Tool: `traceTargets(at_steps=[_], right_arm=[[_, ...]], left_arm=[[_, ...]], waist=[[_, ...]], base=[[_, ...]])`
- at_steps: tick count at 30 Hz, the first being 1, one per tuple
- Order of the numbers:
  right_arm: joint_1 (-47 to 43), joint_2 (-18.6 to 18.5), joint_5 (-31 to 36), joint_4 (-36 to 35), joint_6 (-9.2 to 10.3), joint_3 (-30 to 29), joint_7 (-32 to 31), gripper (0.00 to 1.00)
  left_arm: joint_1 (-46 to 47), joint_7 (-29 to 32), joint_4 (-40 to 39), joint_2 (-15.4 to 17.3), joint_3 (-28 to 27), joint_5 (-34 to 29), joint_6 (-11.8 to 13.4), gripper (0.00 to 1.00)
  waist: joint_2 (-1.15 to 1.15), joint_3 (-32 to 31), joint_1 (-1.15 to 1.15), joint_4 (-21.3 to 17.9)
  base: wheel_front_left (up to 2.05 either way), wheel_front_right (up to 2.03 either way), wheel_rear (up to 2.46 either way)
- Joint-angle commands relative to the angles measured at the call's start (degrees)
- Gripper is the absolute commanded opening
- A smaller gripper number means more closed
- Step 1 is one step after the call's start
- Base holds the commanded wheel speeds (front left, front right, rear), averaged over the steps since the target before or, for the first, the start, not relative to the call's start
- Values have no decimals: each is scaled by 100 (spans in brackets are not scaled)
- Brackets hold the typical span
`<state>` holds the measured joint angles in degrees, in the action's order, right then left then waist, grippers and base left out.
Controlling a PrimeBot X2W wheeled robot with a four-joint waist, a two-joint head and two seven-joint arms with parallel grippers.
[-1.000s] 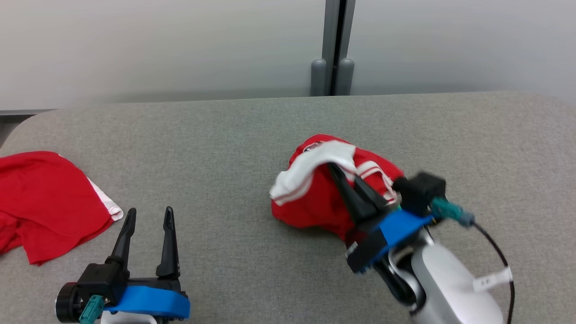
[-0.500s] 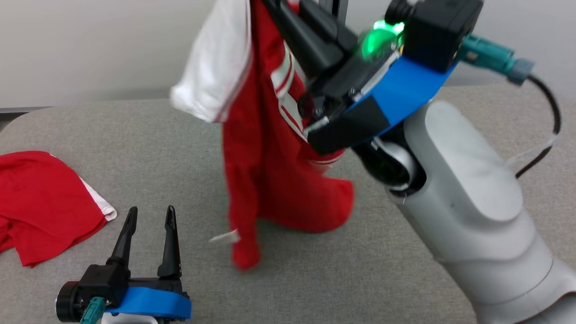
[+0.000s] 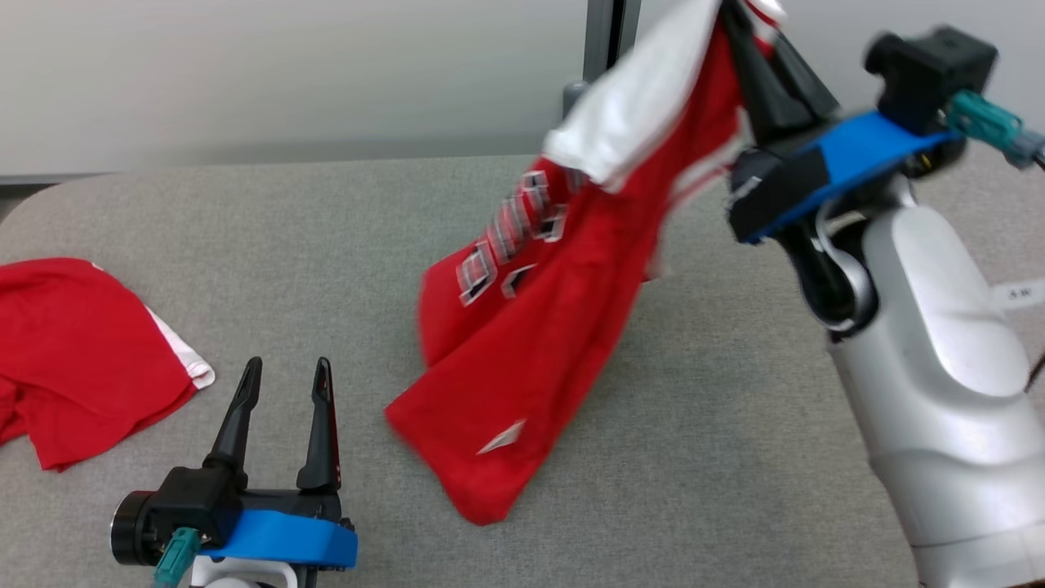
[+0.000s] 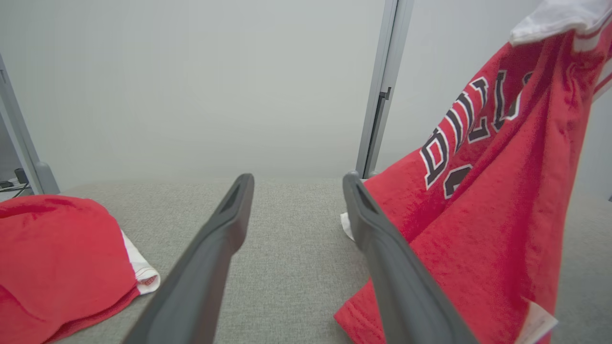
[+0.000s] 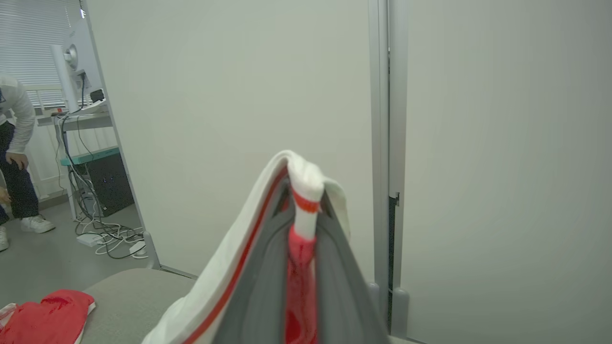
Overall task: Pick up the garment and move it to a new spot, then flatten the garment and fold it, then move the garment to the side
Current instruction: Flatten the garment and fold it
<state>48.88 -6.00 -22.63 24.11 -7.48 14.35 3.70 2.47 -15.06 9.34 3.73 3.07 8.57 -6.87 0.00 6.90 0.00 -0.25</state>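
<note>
The garment (image 3: 531,327) is a red jersey with white trim and dark lettering. It hangs from my right gripper (image 3: 747,20), raised at the upper right of the head view and shut on the white collar edge. Its lower hem trails down toward the grey table (image 3: 718,457). In the right wrist view the white and red cloth (image 5: 303,200) is pinched between my right gripper's (image 5: 306,210) fingers. The left wrist view shows the jersey (image 4: 483,200) hanging on the right. My left gripper (image 3: 286,371) stands open at the lower left, nothing between its fingers (image 4: 224,229).
A second red garment (image 3: 73,359) with a white edge lies crumpled at the table's left side. A grey post (image 3: 604,73) stands behind the table against the pale wall. In the right wrist view a person (image 5: 14,157) stands far off at the left, by a desk with cables.
My right gripper lifted the jersey off the table, then swung up and to the right. The cloth has spread and now hangs slanting down to the left. The left gripper kept its place.
</note>
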Motion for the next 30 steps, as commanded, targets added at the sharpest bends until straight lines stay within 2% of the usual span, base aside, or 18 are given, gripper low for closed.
traceTargets(at_steps=[1,9,12,15,19,23,30], right_arm=[[-143,-86,77,148,-3,-159,67,0],[-372,-481,554,1299,-3,-1012,556,0],[-419,-510,640,1572,-3,-1011,569,0],[-646,-573,539,1625,-2,-747,469,0],[-1206,-737,187,1333,-3,-474,410,0],[-2026,-992,-170,694,-3,-116,276,0],[-3396,-1903,-514,-674,-4,659,-272,0]], left_arm=[[82,-17,-12,6,27,-2,-26,100],[301,-17,-69,86,10,-33,-35,100],[337,-17,-93,111,-40,-45,-35,100],[353,-17,-91,125,-103,-50,-26,100],[307,-17,-57,111,-139,-60,-3,100],[180,-17,-18,100,-178,-57,27,100],[69,-17,10,103,-217,-64,38,100]], waist=[[0,75,0,54],[0,477,0,207],[0,574,0,169],[0,585,0,92],[0,464,0,-62],[0,284,0,-274],[0,69,0,-581]], base=[[0,0,0],[0,0,0],[0,0,0],[0,0,0],[0,0,0],[0,0,0],[0,0,0]])
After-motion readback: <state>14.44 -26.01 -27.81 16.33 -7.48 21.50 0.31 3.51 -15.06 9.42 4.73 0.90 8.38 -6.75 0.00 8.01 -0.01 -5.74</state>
